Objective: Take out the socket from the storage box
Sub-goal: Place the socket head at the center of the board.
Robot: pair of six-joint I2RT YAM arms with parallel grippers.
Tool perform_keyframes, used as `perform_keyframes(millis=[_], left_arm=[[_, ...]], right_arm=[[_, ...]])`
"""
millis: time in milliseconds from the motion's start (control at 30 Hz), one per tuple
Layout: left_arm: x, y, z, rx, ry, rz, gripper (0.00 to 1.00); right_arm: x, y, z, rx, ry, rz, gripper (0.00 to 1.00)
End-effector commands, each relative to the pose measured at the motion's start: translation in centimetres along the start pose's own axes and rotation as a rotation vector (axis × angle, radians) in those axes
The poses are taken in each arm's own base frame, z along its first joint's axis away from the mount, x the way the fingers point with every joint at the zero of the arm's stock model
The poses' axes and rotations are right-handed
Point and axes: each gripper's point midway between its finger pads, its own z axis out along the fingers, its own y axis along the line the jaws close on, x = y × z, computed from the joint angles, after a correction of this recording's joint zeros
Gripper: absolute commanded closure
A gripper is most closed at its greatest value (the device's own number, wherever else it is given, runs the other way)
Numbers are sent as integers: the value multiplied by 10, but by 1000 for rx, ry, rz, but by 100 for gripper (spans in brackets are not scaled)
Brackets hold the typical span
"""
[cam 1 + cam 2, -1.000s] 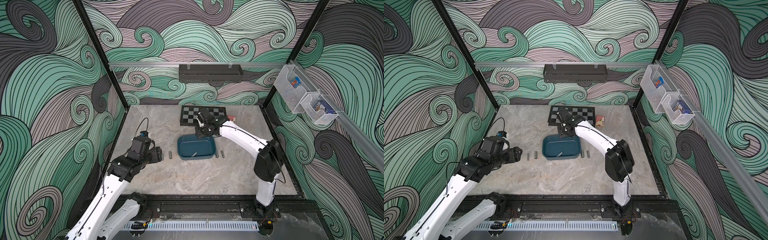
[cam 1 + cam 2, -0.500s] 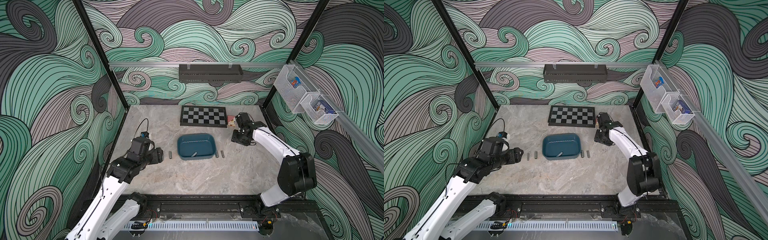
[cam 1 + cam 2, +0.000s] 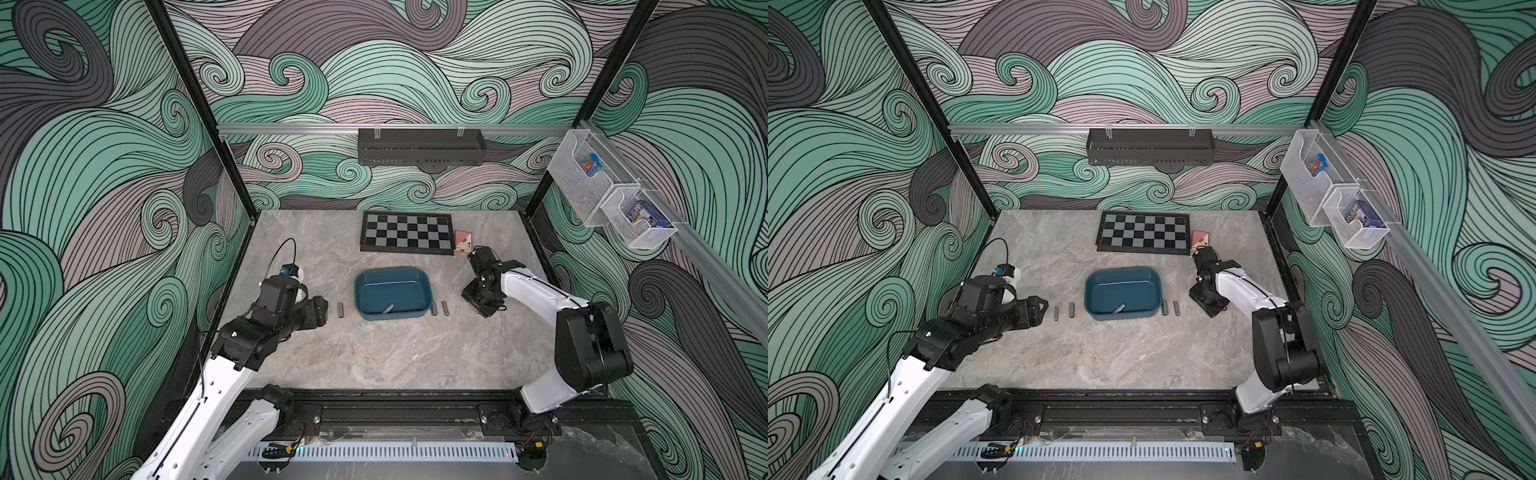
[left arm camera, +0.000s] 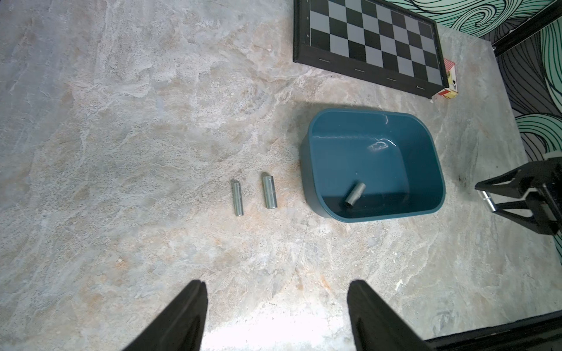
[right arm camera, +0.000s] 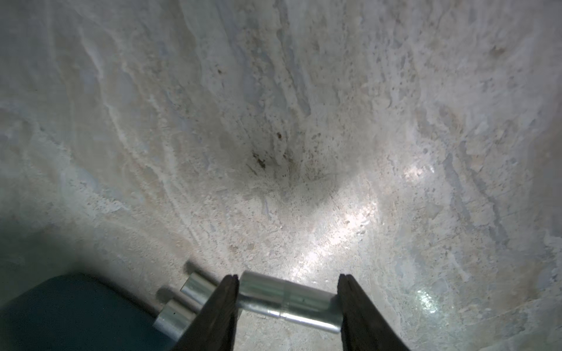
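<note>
Marble table point(image 3: 374, 353), right tool point(image 5: 288, 278) apparently tight on a half-hidden socket point(image 5: 289, 301).

Both top views: high up front, looking steeply down, whole table point(image 3: 374, 365) in shot. Left wrist cam hangs well above the table, facing the storage box point(image 4: 359, 158) & chessboard point(image 4: 365, 39). Right wrist cam's v. close to the table, socket point(image 5: 289, 301) looming large, box corner shared w/ the other views.
</note>
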Motion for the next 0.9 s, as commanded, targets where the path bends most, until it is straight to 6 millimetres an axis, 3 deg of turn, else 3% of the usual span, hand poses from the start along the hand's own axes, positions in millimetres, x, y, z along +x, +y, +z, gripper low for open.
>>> perform_keyframes(millis=[0,267,867], left_arm=[[-3,-5,-4,29,-19,16,23],[-3,-6,-4,37,-20,19,23],[-2,-7,-6,35,-24,26,23]], right_arm=[[14,14,8,-21,15,150,59],[28,18,26,29,44,252,57],[28,32,43,42,54,337,53]])
